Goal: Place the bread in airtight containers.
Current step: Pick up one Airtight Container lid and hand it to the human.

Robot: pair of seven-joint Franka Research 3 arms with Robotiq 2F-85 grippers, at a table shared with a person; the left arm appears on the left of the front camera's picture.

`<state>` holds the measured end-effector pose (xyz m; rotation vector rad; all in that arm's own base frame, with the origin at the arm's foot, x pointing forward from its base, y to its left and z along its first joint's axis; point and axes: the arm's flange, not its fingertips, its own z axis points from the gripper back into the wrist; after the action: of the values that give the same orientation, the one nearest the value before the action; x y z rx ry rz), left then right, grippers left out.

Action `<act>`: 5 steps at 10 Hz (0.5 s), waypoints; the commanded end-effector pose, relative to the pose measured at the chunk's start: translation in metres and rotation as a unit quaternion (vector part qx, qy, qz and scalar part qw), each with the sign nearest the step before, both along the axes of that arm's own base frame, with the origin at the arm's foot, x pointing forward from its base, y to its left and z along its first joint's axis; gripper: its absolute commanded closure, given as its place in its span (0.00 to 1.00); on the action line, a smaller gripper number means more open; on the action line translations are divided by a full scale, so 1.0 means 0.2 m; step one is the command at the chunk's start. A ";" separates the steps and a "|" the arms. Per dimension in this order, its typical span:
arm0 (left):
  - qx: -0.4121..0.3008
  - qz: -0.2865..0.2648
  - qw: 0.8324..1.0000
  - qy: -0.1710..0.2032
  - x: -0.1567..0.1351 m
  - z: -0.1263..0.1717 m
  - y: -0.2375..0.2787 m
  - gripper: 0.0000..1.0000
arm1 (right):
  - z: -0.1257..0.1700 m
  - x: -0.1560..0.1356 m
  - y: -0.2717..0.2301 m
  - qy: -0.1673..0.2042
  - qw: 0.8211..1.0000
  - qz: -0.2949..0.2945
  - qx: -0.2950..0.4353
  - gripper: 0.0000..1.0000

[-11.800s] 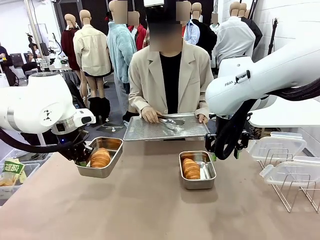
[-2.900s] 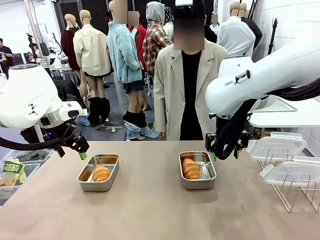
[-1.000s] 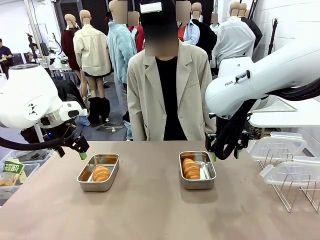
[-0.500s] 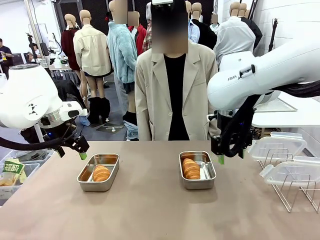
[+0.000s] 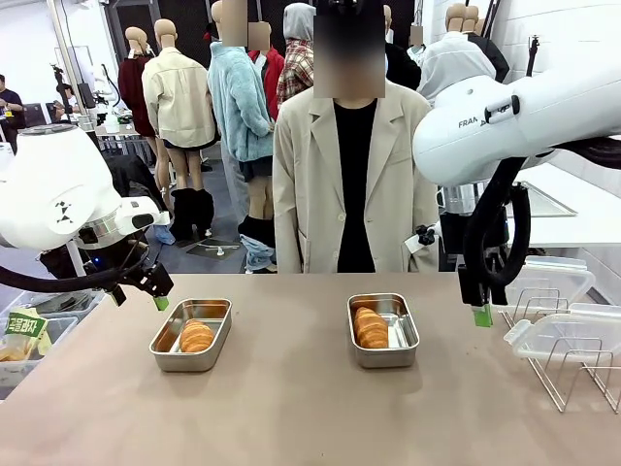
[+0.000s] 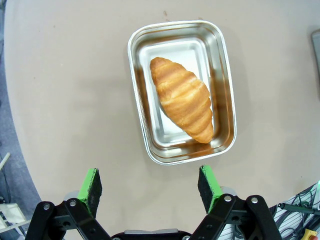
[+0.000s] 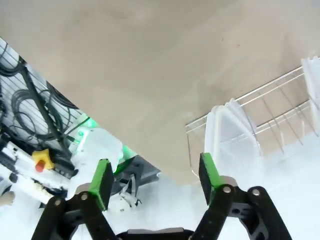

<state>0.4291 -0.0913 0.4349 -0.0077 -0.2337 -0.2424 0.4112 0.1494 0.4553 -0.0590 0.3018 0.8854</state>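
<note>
Stainless steel gleams on the tan table: the left rectangular tin holds one golden-brown ridged croissant roll, and the right rectangular tin holds a second croissant roll. Loading looks done, so lidding seems the step in hand. The left gripper hangs empty, jaws spread, just beside its tin. The right gripper, jaws apart and empty, hovers by the clear plastic lids propped in a wire rack. Next it likely must settle over one lid's edge and pinch it.
</note>
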 end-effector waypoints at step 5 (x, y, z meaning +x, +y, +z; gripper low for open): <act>0.000 0.009 1.000 -0.005 0.00 0.00 0.00 0.00 | 0.09 -0.06 -0.22 0.017 0.970 0.238 0.047 0.14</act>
<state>0.4292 -0.0913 0.4349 -0.0077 -0.2337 -0.2423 0.4083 0.1316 0.4710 -0.0256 0.2874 1.2681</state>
